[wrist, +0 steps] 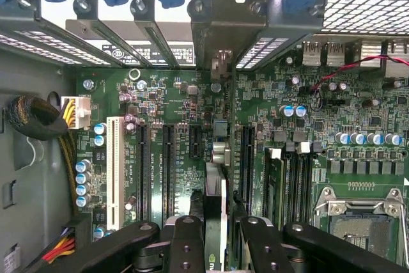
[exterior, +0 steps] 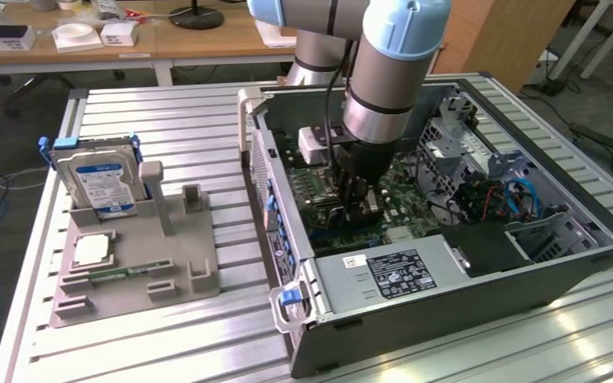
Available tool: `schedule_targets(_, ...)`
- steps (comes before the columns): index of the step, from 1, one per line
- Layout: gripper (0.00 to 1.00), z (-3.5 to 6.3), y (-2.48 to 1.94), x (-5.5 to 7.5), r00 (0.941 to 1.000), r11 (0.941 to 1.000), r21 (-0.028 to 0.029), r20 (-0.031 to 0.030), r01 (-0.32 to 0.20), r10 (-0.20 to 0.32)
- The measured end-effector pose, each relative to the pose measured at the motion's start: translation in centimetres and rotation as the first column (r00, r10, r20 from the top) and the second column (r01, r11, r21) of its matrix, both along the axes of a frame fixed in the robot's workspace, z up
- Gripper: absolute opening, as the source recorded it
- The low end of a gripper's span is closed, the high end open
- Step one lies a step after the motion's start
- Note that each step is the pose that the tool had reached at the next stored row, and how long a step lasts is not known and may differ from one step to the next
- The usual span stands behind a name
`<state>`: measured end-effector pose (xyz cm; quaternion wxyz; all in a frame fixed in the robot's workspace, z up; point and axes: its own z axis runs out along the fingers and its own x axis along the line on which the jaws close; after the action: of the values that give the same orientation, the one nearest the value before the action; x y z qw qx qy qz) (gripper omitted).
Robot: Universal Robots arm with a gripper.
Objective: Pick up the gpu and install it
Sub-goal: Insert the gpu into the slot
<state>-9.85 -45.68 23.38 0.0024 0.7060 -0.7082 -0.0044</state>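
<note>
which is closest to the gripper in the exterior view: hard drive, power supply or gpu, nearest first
1. gpu, held between the gripper fingers, over the motherboard.
2. power supply, at the case's near end.
3. hard drive, in the holder on the exterior view's left.

Inside the open computer case [exterior: 562,263], the gripper [exterior: 357,209] has free room only straight above the motherboard [wrist: 185,103]. At 3 o'clock in the exterior view, drive cages [exterior: 466,132] and cables [exterior: 522,199] crowd in; at 9 o'clock stands the case wall [exterior: 267,171].

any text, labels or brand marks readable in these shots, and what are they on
None can be read for certain.
Hard drive: blue-white label, print too small.
Power supply: black label with white print and symbols, too small.
Motherboard: white silkscreen, blurred.
Gpu in the gripper: green logo mark at the edge, unreadable.
</note>
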Motion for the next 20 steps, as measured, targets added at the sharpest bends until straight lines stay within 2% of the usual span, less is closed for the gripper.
schedule_targets(4, 0.27, -0.32, -0.02, -0.16, 1.0000, 1.0000, -0.0016, -0.0004, 0.000, 0.000)
schedule_targets(18, 0.27, -0.47, 0.00, -0.21, 1.0000, 1.0000, 0.0001, 0.0000, 0.000, 0.000)
schedule_targets(19, 0.27, -0.59, 0.03, -0.24, 1.0000, 1.0000, 0.0029, 0.0010, 0.000, 0.000)
schedule_targets(20, 0.27, -0.54, 0.02, -0.24, 1.0000, 1.0000, 0.0014, 0.0006, 0.001, -0.001)
